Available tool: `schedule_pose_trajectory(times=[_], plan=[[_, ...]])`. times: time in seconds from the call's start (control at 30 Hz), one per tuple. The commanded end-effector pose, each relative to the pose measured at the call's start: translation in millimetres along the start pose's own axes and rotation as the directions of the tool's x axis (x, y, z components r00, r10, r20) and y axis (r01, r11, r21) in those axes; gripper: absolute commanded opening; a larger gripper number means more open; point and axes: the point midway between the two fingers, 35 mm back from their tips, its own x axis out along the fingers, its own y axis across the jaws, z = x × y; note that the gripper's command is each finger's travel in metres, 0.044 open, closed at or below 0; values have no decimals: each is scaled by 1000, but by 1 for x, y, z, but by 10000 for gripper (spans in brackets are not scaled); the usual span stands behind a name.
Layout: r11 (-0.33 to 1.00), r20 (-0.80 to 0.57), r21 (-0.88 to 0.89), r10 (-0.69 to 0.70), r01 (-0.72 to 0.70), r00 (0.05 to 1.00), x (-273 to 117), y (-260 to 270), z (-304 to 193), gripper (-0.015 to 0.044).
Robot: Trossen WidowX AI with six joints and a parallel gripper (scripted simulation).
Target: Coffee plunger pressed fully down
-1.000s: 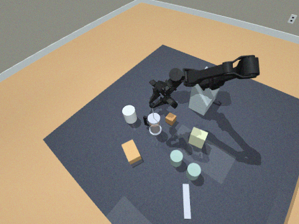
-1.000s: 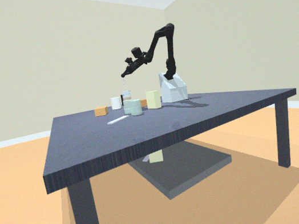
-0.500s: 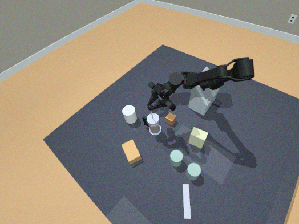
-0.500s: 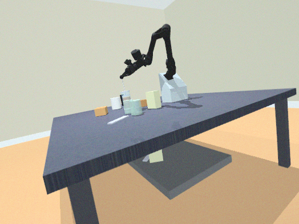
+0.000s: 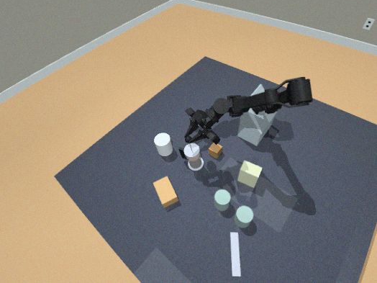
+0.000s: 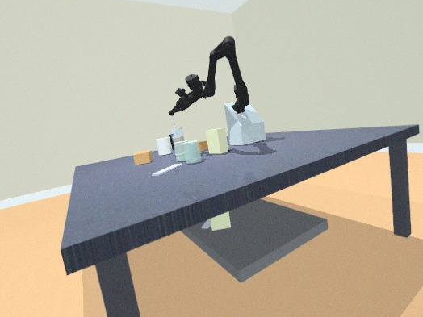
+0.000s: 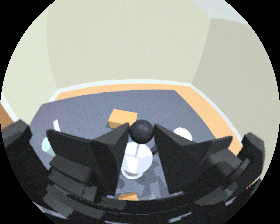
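The coffee press (image 5: 193, 154) (image 6: 176, 134) (image 7: 136, 161), clear with a white lid, brown contents and a black side handle, is tipped a little on the dark table. A thin plunger rod (image 6: 173, 122) rises well above its lid. The black round plunger knob (image 7: 141, 132) at its top is between the fingertips in the wrist view. My gripper (image 5: 189, 138) (image 6: 171, 113) (image 7: 141, 126) is shut on this knob, high above the lid, reaching in at a downward slant. The fingers mostly hide the knob in the top and exterior views.
A white cylinder (image 5: 163, 145) (image 7: 182, 134) stands beside the press on the handle side. A small brown cube (image 5: 215, 150) (image 7: 128, 197) lies close on the other side. An orange block (image 5: 165, 191), a pale yellow block (image 5: 250, 173), two green cylinders (image 5: 222, 199) (image 5: 244, 216) and a white strip (image 5: 235, 254) lie farther off.
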Motion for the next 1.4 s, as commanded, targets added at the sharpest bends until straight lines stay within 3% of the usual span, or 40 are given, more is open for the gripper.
schedule_pose_trajectory(times=[0.0,0.73,1.37], plan=[[1000,-61,25,-2,4,998,5,-1,-25,120],[1000,-57,29,5,-3,998,29,1,-52,120],[1000,-56,29,6,-4,998,38,0,-46,120]])
